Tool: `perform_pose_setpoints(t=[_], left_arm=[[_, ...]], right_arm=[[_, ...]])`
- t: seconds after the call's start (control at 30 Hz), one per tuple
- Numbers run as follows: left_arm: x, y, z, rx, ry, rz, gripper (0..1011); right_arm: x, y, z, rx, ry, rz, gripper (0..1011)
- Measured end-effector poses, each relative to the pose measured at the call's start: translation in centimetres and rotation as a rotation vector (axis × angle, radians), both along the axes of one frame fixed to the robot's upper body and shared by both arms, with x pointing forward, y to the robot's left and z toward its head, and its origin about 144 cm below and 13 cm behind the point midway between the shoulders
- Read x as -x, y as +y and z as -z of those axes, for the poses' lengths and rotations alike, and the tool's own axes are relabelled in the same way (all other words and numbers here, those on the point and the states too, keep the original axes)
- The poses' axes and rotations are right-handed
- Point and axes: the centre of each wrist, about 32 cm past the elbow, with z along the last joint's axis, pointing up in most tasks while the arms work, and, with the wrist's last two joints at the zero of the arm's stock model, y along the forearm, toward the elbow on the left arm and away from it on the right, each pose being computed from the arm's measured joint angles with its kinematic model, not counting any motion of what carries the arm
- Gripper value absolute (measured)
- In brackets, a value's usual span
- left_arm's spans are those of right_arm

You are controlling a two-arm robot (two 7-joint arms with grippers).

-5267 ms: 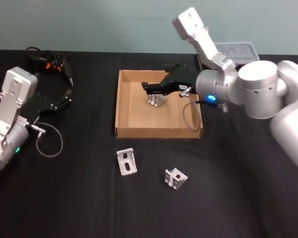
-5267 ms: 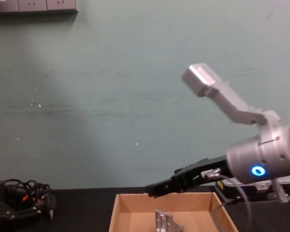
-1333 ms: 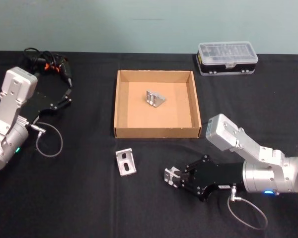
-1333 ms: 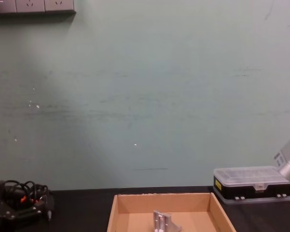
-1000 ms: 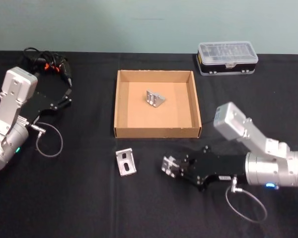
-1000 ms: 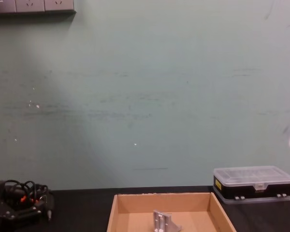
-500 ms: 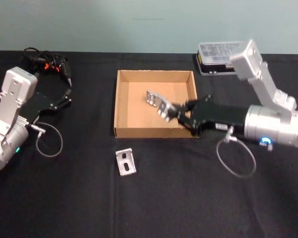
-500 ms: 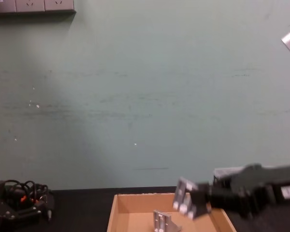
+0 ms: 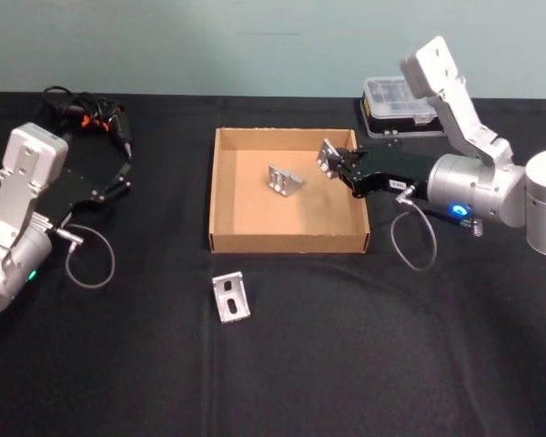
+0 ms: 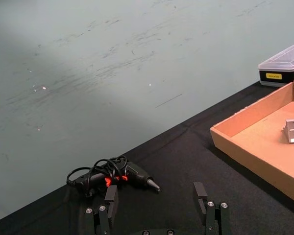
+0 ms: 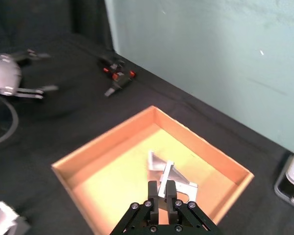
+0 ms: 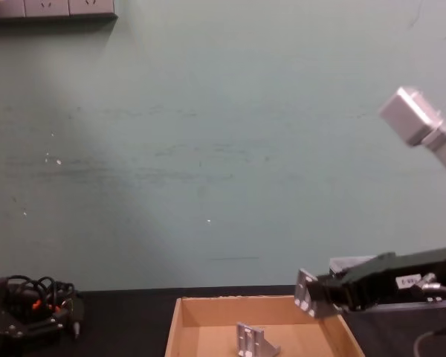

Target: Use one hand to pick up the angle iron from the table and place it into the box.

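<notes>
Black worktop [image 9: 346,364]: we see it carrying everything listed below.
Cardboard box [image 9: 287,243]: tan, shallow and open-topped, sitting mid-worktop toward the far side.
Right gripper [image 9: 338,164]: we find it raised over the right part of the box, near the far corner. Its jaws pinch an angle iron, and the chest view puts it above the rim.
Left gripper [image 9: 123,177]: parked low at the left of the worktop, well apart from the box, jaws spread with nothing between them.
Plastic case [image 9: 391,96]: black with a clear lid, beyond the far right corner of the box and partly hidden.
Corded tool [image 9: 91,118]: black, tangled in its own cable, at the far left of the worktop.
Held angle iron [image 9: 326,153]: silvery bracket, clear of the box floor, gripped in the right jaws.
Second angle iron [image 9: 283,179]: resting inside the box, toward the far middle of its floor.
Third angle iron [image 9: 230,298]: we see it lying on the worktop near the near left corner of the box, outside it.
</notes>
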Motion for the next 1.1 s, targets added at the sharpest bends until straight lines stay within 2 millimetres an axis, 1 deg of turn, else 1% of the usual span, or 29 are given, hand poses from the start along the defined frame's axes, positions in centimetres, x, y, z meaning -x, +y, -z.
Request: perform_pose_setpoints(t=[0.17,0.37,0.63,0.7,0.87,0.9,0.93,0.97,1.0,1.03,1.07,1.1], left_arm=[[0.0,0.0,0.0,0.0,0.0,0.0,1000],[0.0,0.0,0.0,0.0,0.0,0.0,1000],[0.0,0.0,0.0,0.0,0.0,0.0,1000],[0.0,0.0,0.0,0.0,0.0,0.0,1000],[0.0,0.0,0.0,0.0,0.0,0.0,1000],[0.0,0.0,0.0,0.0,0.0,0.0,1000],[0.0,0.0,0.0,0.0,0.0,0.0,1000],[0.0,0.0,0.0,0.0,0.0,0.0,1000],[0.0,0.0,0.0,0.0,0.0,0.0,1000],[0.0,0.0,0.0,0.0,0.0,0.0,1000],[0.0,0.0,0.0,0.0,0.0,0.0,1000],[0.0,0.0,0.0,0.0,0.0,0.0,1000]], right_arm=[[-1.0,0.4,0.8,0.02,0.031,0.027,104],[-1.3,0.9,1.3,0.022,0.052,0.031,104],[-1.3,0.8,1.2,0.023,0.05,0.031,107],[-1.3,0.8,1.2,0.023,0.049,0.031,139],[-1.3,0.8,1.1,0.023,0.047,0.03,305],[-1.3,0.8,1.1,0.023,0.047,0.03,322],[-1.3,0.8,1.1,0.023,0.046,0.03,365],[-1.3,0.8,1.1,0.023,0.046,0.03,365],[-1.3,0.8,1.1,0.023,0.046,0.03,422],[-1.3,0.8,1.1,0.023,0.046,0.03,435],[-1.3,0.8,1.1,0.023,0.046,0.03,484],[-1.3,0.8,1.1,0.023,0.046,0.03,501]])
